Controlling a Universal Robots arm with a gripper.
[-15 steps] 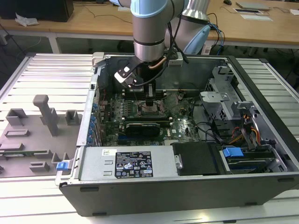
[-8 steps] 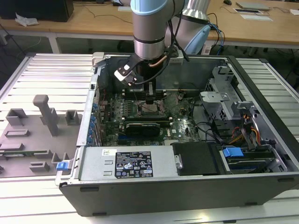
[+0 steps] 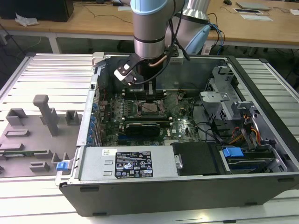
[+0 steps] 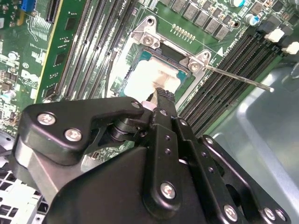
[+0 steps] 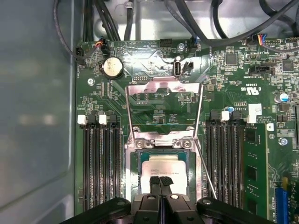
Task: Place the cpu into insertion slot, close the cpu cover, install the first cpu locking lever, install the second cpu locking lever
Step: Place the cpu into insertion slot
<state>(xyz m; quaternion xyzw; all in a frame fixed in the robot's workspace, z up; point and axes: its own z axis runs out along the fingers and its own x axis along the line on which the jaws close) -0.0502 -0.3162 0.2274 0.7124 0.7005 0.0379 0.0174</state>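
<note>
The cpu, a pale silver square chip, lies in the insertion slot on the green motherboard. In the second wrist view the cpu shows just past my fingertip. The cpu cover, a thin silver frame with a window, stands swung open behind the slot. A thin locking lever sticks out free beside the slot, also seen as a long rod, the lever. My gripper hangs just above the chip's near edge, fingers shut together, holding nothing. In the exterior view the gripper is over the slot.
Black memory slots flank the socket on both sides, and a green card stands nearby. The open computer case has drive bays and cables at the exterior view's right. A grey fixture tray lies at the exterior view's left.
</note>
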